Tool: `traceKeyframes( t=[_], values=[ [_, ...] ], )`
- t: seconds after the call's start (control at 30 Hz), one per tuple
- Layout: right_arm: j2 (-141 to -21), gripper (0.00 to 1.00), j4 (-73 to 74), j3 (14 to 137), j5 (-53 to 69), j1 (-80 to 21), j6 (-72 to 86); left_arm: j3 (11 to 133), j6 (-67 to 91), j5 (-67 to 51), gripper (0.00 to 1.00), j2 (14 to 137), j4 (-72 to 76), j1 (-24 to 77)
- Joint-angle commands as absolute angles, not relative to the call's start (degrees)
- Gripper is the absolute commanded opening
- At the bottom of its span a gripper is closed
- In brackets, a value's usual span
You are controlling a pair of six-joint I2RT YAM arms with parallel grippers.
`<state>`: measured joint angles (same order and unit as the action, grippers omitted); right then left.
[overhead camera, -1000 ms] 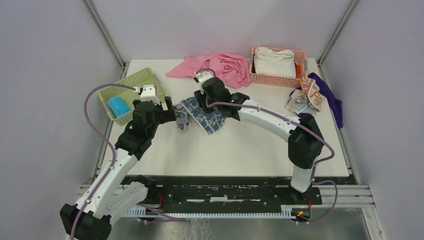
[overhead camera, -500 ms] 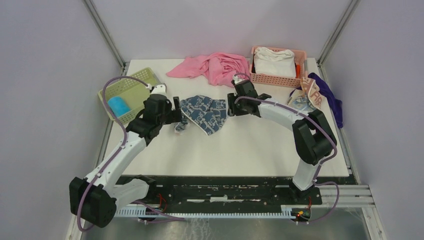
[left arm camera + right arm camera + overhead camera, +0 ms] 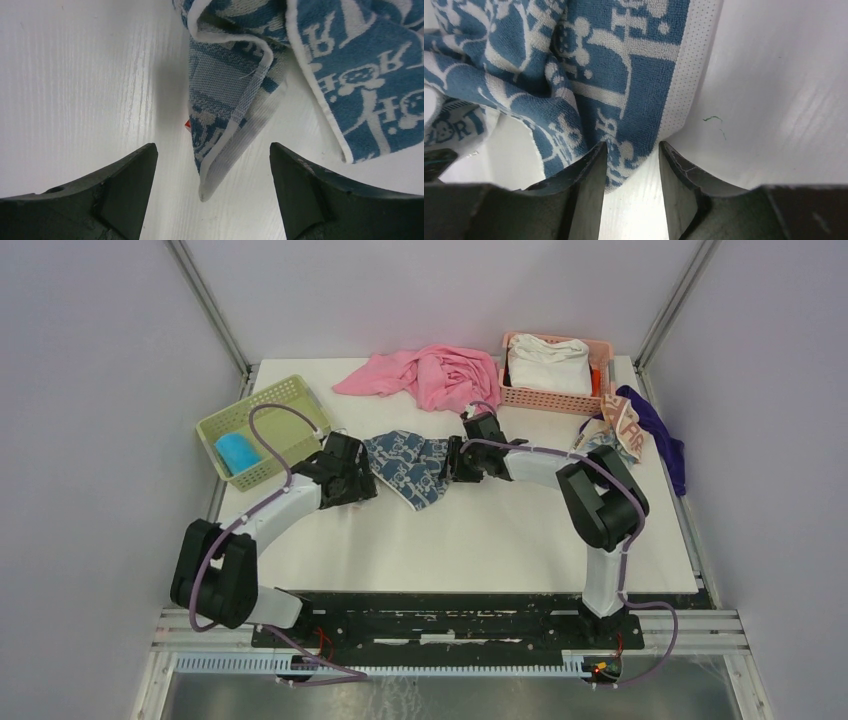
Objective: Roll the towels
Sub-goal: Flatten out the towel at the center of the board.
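The dark blue towel with white print (image 3: 408, 465) lies crumpled mid-table between both grippers. My left gripper (image 3: 366, 483) sits low at its left side, open wide; in the left wrist view a folded corner of the printed towel (image 3: 235, 75) points down between the fingers of the left gripper (image 3: 212, 150) without touching them. My right gripper (image 3: 447, 462) is at the towel's right edge, jaws partly apart, and a corner of the printed towel (image 3: 599, 65) reaches just between the tips of the right gripper (image 3: 630, 150). The bright blue towel (image 3: 237, 452) is rolled in the green basket (image 3: 290, 400). The cream lettered towel (image 3: 612, 435) lies bunched at the right.
A large pink cloth (image 3: 430, 375) lies at the back, close behind the printed towel. A pink basket (image 3: 520, 395) holding a white cloth (image 3: 548, 365) stands back right. A purple cloth (image 3: 665, 445) hangs at the table's right edge.
Both arms have dropped low to the table. The right gripper moved from above the towel to its right edge. The towel still lies crumpled; the left gripper sits at its left corner.
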<state>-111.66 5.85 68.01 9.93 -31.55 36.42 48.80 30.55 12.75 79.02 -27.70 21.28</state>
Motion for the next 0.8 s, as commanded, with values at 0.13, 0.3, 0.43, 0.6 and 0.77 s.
traceKeyframes(
  t=[0.13, 0.3, 0.43, 0.6, 0.77],
  values=[
    [-114.9, 0.43, 0.3, 67.2, 14.0, -31.7, 41.7, 52.3, 33.5, 15.4, 0.78, 85.5, -28.5, 21.3],
    [-113.3, 0.15, 2.7, 68.9, 13.2, -30.8, 40.6, 55.9, 29.8, 18.7, 0.34, 86.7, -31.8, 21.4],
    [-108.6, 0.0, 11.4, 71.9, 12.0, -25.5, 38.8, 60.4, 23.1, 25.3, 0.03, 84.5, -34.8, 21.3],
    [-102.3, 0.0, 26.2, 79.2, 4.9, -16.7, 32.9, 62.6, 13.8, 37.7, 0.03, 78.3, -33.6, 21.4],
    [-102.5, 0.08, 36.8, 89.9, -3.8, -13.0, 27.6, 57.9, 7.7, 39.7, 0.03, 70.6, -26.2, 21.4]
  ],
)
